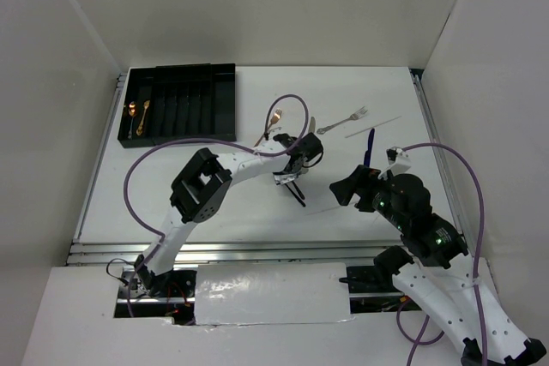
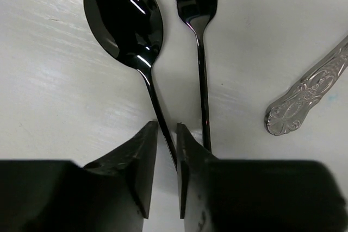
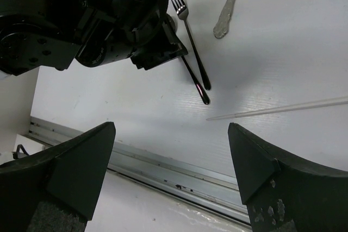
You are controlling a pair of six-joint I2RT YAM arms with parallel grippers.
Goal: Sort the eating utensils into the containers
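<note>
Far left, the black cutlery tray sits at the back of the table. Two copper-gold utensils lie in its leftmost slots, and the other slots look bare from above. That makes two pieces sorted, and the rest are loose on the table. Right of the tray, a copper-gold fork lies on the white surface, not yet handled. Next comes my left gripper, down at the table over the glossy black pair. The black spoon and black fork lie side by side, close but not crossed. My fingers straddle the spoon's stem, one on each side, with a thin gap showing between them. I cannot tell whether the stem is pinched yet. Judgement: the spoon is the piece in hand, and the fork follows. Just right of them is a silver ornate-handled utensil, with a silver fork further right. Beyond that is a thin pale chopstick. My right gripper hovers at the near right with its jaws spread wide and nothing between them. Eight utensils remain to be sorted.
</note>
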